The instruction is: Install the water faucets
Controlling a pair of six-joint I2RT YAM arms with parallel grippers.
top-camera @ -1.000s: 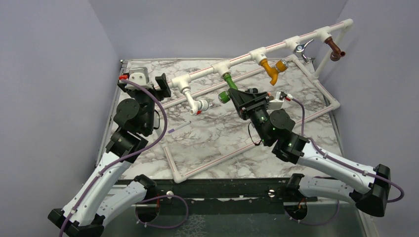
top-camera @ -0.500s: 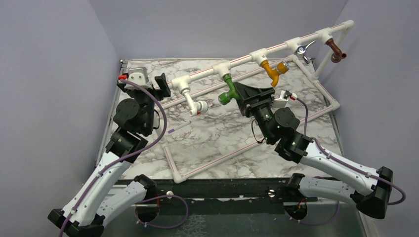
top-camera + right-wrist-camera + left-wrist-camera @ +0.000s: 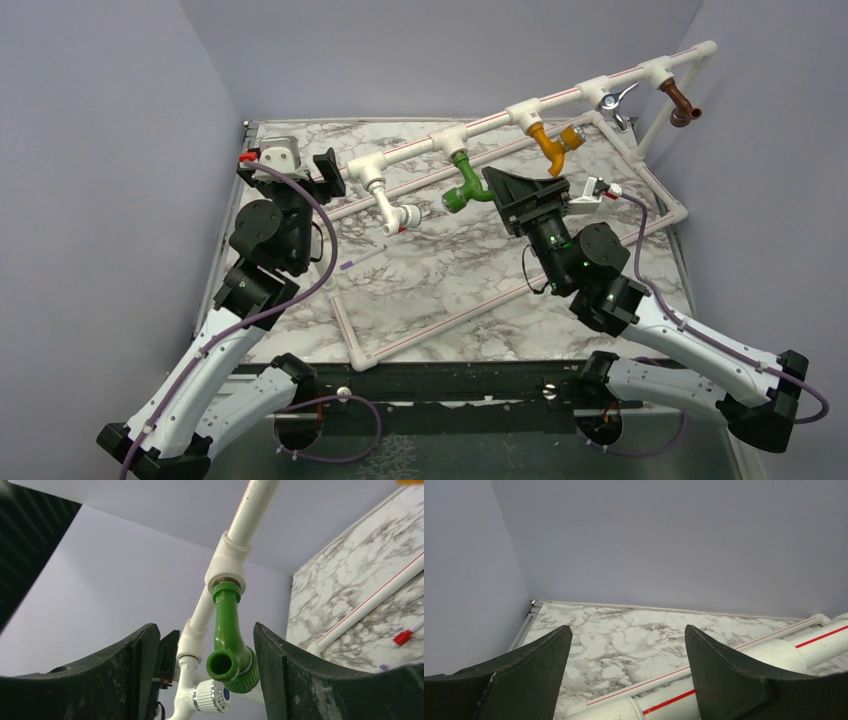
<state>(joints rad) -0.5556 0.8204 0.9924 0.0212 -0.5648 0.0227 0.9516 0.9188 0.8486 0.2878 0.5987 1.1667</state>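
Table: a marble-patterned top (image 3: 440, 275), with both arm bases at its near edge.
Left gripper (image 3: 627, 632): at the far left of the table, fingers spread wide and holding nothing. A red-striped white pipe lies just beyond and below them.
Right gripper (image 3: 205, 627): reaches toward the middle of the table, fingers spread. One finger sits on each side of the green faucet, with a wide gap showing only on the left.
Green faucet (image 3: 227, 635): hangs from a white tee on the raised rail, with its round open end facing the wrist camera.
Other faucets: a white faucet (image 3: 392, 207) to the left, then a yellow faucet (image 3: 552, 141), a chrome faucet (image 3: 612, 99) and a brown faucet (image 3: 680, 103) to the right, all hanging from the same rail.
Pipe frame (image 3: 490, 120): white with red stripes, its rail rising toward the far right corner.
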